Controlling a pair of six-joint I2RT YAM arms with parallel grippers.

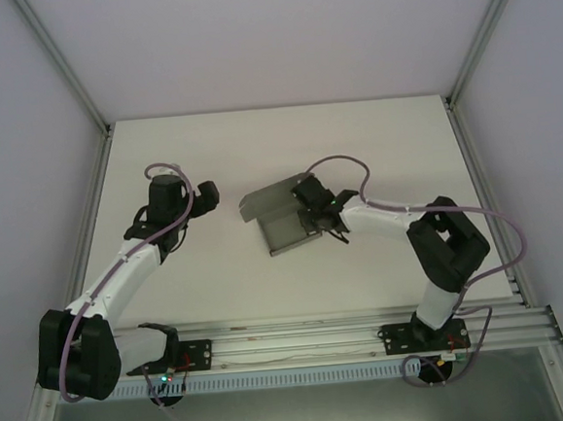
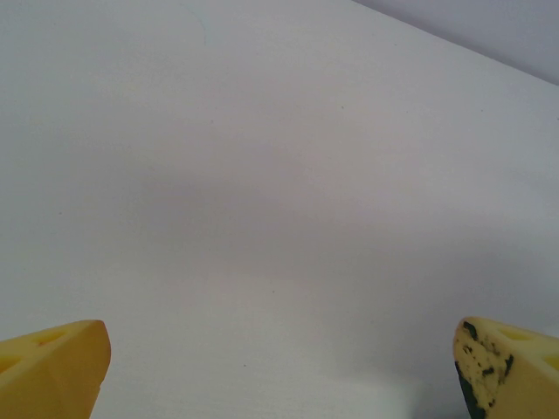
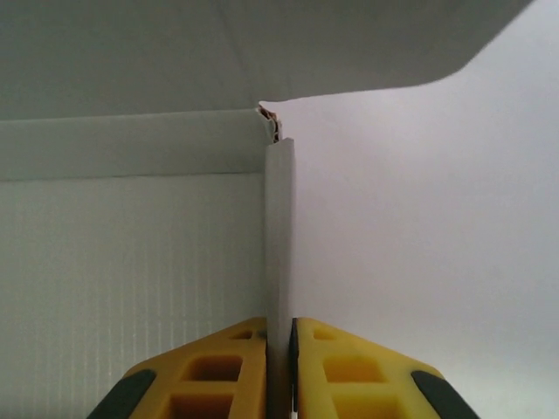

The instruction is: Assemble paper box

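while the white table [image 1: 220,293] carries the paper box [image 1: 281,232] near its middle, only partly folded and, i judge, with most flaps left to close, the right gripper [image 3: 279,327] pinches one upright wall and the left gripper [image 2: 279,367] hangs spread, well apart from it.

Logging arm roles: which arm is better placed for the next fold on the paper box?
Right. The right fingers are shut on a raised flap of the paper box; the left fingers hang open, apart from the box.
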